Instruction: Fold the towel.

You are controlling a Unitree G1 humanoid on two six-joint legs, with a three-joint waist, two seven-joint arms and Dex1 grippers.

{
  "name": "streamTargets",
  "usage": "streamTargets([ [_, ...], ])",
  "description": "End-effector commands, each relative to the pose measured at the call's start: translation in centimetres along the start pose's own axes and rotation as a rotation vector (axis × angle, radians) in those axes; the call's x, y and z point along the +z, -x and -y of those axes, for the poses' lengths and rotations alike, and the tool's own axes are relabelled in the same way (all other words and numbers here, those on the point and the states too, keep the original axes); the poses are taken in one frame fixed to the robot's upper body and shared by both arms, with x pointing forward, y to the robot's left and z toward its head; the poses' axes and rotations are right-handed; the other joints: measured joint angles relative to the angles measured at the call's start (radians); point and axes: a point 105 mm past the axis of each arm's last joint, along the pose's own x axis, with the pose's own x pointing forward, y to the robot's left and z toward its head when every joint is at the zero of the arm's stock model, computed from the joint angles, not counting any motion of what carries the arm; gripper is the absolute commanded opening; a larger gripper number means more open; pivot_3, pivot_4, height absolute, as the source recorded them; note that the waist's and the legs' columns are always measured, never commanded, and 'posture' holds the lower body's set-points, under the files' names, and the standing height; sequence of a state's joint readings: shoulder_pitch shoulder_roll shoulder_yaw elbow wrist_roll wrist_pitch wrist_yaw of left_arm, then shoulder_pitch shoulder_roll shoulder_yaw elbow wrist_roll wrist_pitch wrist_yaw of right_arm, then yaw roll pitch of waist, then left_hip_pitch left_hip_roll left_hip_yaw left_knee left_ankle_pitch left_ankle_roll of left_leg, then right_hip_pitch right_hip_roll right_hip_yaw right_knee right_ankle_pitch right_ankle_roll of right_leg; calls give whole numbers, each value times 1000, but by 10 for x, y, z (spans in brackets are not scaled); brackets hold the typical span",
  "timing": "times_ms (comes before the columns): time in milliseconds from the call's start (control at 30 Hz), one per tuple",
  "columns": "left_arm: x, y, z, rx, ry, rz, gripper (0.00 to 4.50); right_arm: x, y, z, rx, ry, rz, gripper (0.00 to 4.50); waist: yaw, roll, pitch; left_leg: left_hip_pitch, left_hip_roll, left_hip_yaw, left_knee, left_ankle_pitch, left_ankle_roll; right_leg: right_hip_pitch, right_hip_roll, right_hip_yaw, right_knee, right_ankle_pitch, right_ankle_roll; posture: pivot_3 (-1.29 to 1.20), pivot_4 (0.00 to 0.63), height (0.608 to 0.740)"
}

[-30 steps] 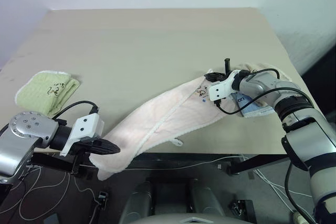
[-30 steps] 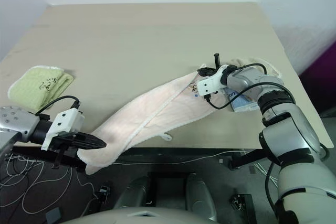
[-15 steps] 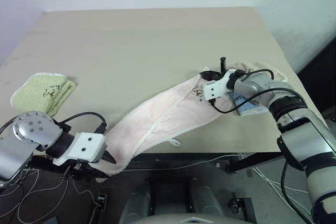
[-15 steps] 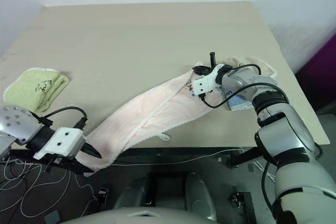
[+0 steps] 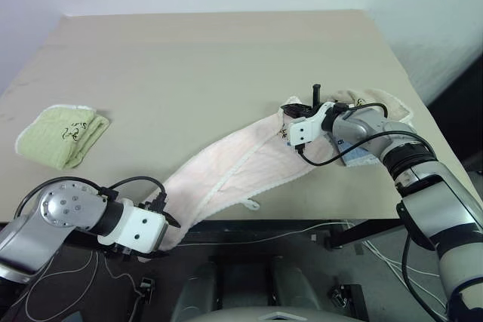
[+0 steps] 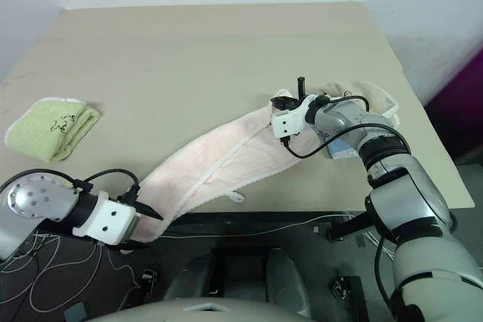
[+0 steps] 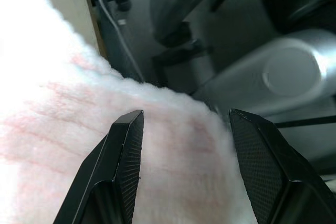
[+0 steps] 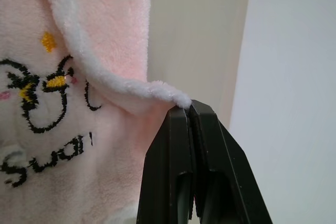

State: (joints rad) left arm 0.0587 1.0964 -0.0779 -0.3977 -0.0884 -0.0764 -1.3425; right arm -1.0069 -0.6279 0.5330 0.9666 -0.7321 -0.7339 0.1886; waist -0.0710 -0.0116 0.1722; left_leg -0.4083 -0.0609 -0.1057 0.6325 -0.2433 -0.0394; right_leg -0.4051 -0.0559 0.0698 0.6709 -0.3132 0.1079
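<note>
Black fingers [image 8: 181, 145] of the right claw [image 8: 190, 109] are pressed together, pinching the white edge of the pink towel [image 5: 241, 167] near its little black and yellow stitched picture [image 8: 37, 87]. From there the towel stretches in a long strip across the tan table [image 5: 211, 65], from the right side down toward the near left edge, where its end hangs over. The left claw [image 7: 184, 121] is down at that hanging end with its two fingers spread apart, the fluffy cloth lying between them, not squeezed. A folded green towel [image 5: 60, 135] sits far off on the left of the table.
</note>
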Motion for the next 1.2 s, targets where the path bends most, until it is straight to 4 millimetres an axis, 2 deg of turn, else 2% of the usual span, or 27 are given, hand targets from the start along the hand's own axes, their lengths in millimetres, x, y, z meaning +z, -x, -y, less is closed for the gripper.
streamTargets([
  [33,0,-1,-3,40,-73,-19,2711,2,1,15,-53,-3,13,0,1,0,0,0,0,0,0,0,0,0,0,0,0,0,0,0,150,740],
  [267,0,-4,-1,40,-82,-22,2711,3,0,17,-56,-3,15,0,1,0,0,0,0,0,0,0,0,0,0,0,0,0,0,0,150,740],
  [367,0,-4,-1,43,-80,-13,2143,4,0,17,-58,-5,18,0,1,0,0,0,0,0,0,0,0,0,0,0,0,0,0,0,150,740],
  [567,2,-1,0,34,-72,10,157,3,1,15,-59,-9,14,0,1,0,0,0,0,0,0,0,0,0,0,0,0,0,0,0,150,740],
  [600,2,-1,0,34,-71,18,33,2,2,15,-60,-10,12,0,1,0,0,0,0,0,0,0,0,0,0,0,0,0,0,0,150,740],
  [867,4,6,-1,40,-35,38,33,2,1,11,-52,-13,6,0,1,0,0,0,0,0,0,0,0,0,0,0,0,0,0,0,150,740],
  [967,6,10,2,27,-54,44,909,2,1,9,-47,-15,3,0,0,0,0,0,0,0,0,0,0,0,0,0,0,0,0,0,150,740],
  [1133,-5,11,-2,82,-182,-15,2535,3,-1,8,-43,-19,-1,0,1,0,0,0,0,0,0,0,0,0,0,0,0,0,0,0,150,740],
  [1200,-7,9,-5,98,-212,-29,2535,4,-2,7,-43,-20,2,0,1,0,0,0,0,0,0,0,0,0,0,0,0,0,0,0,150,740],
])
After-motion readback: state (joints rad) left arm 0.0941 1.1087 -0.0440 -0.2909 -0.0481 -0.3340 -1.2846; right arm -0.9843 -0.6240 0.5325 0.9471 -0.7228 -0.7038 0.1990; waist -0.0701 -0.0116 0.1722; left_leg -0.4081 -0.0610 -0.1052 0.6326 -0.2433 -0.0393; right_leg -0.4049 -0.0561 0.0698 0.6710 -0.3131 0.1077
